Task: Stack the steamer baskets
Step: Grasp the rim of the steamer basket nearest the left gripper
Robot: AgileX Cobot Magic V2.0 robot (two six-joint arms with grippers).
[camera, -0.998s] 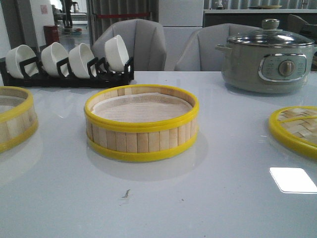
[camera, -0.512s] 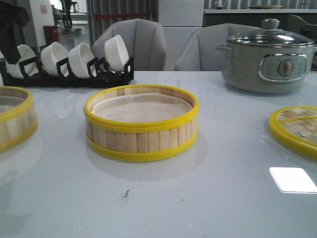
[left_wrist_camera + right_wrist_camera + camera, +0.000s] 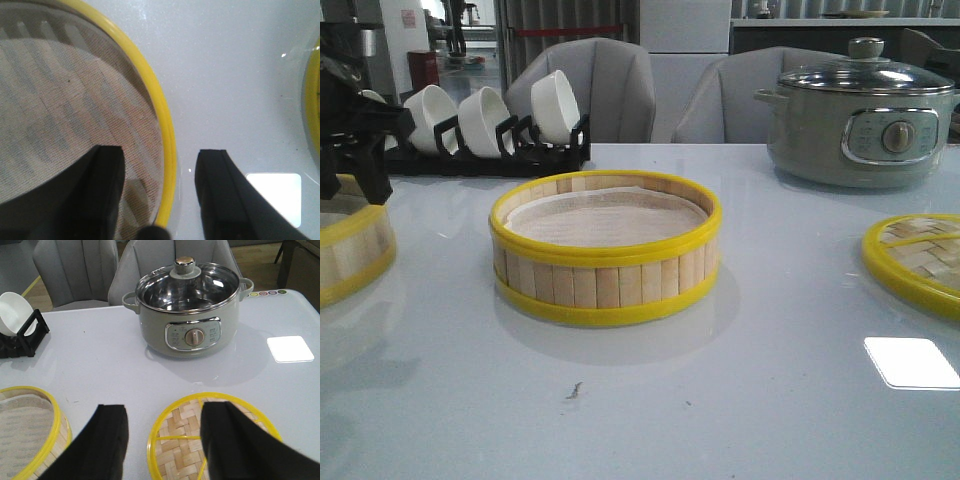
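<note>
Two steamer baskets stand on the white table. One steamer basket [image 3: 605, 250] is in the middle, with a white liner inside. The other basket [image 3: 350, 250] is cut off by the left edge. My left gripper [image 3: 365, 170] hangs just above this left basket's rim. In the left wrist view the left gripper [image 3: 161, 150] is open and straddles the yellow rim [image 3: 167, 140], one finger over the liner [image 3: 60, 100] and the other over the table outside. My right gripper [image 3: 165, 407] is open and empty above the table; it does not show in the front view.
A flat woven lid [image 3: 920, 260] lies at the right, partly under my right gripper's finger [image 3: 230, 440]. A grey-green pot [image 3: 860, 110] stands at the back right. A black rack of white bowls [image 3: 470, 125] lines the back left, close behind my left arm.
My left gripper has come into the front view from the upper left and dropped down over the left basket's rim. Both baskets and the lid stay where they were.
</note>
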